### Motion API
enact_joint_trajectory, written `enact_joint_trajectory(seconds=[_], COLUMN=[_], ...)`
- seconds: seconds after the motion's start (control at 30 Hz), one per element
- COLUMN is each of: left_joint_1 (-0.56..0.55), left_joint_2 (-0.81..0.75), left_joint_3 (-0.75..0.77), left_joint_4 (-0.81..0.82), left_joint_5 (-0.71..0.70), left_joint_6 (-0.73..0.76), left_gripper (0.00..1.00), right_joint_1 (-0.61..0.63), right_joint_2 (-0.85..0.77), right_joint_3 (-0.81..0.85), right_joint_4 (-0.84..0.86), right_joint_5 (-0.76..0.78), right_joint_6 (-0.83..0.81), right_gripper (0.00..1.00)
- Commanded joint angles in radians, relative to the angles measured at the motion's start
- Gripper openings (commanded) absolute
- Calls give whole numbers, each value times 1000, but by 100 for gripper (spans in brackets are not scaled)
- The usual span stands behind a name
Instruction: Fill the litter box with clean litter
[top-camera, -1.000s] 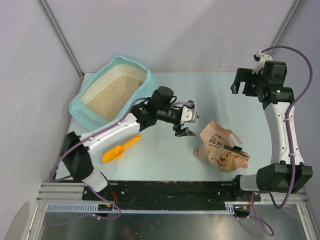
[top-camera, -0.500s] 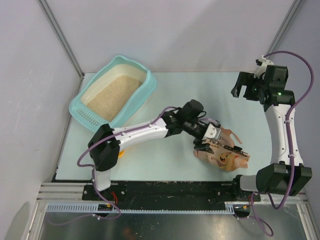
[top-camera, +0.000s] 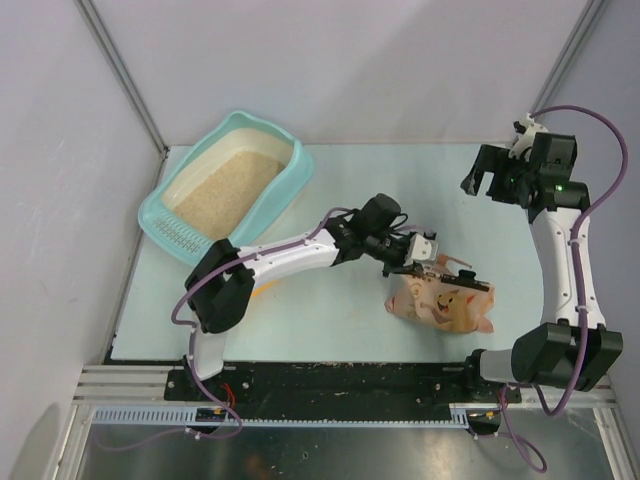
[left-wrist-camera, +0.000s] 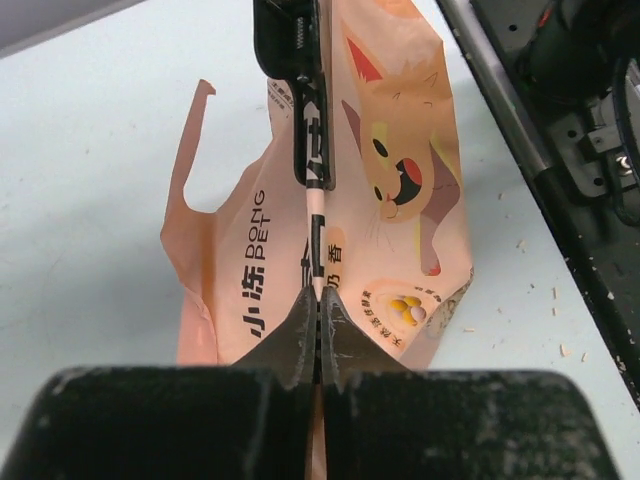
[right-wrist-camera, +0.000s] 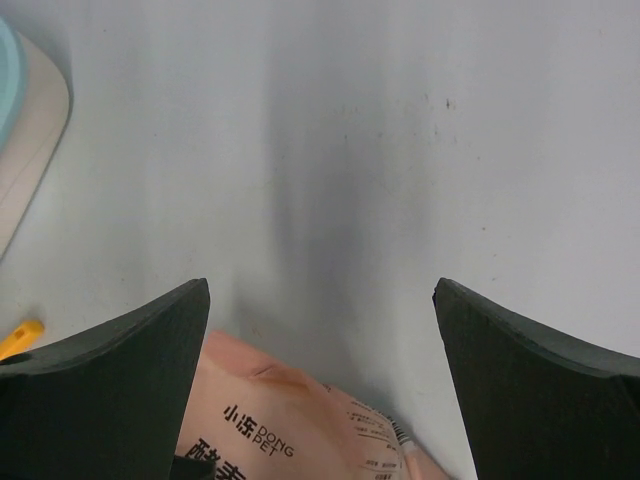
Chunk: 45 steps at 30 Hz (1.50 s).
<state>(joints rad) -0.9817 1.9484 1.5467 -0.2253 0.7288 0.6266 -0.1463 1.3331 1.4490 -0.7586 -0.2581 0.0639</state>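
1. The jaws of the left gripper are pinched tight on the thin top edge of the pink-orange printed plastic bag. The right gripper hangs with its jaws wide apart, holding nothing, over the far right of the pale blue table top.
2. The light teal plastic litter box sits in the far left corner, well apart from the bag.
3. Fine beige clean litter covers its floor, so I'd say some filling is done.
4. The walls rise well above that layer. Whether the bag holds more, I cannot tell.
5. What's left, I'd guess, is to carry the bag over and tip it in.
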Motion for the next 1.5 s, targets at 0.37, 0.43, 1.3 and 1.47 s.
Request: enact_joint_trajectory(seconds=[0.37,0.43,1.3,1.47], left_joint_1=[187,225,504,700], left_joint_2=[-314,-351,-698,-691], left_joint_3=[-210,-261,-333,-381], left_joint_4=[-91,-114,-221,-253], left_joint_5=[-97,-115,-241,-426], left_joint_6=[48,70,-4,-44], left_gripper=[0,0,79,89], right_joint_1=[111,137,287,264], right_joint_2=[201,236,213,199], right_joint_3=[137,171,162,139], right_joint_4=[87,88,85,90], right_joint_5=[-92,-99,-43,-40], right_joint_6=[-38,-33,-171,-176], right_gripper=[100,100,100,100])
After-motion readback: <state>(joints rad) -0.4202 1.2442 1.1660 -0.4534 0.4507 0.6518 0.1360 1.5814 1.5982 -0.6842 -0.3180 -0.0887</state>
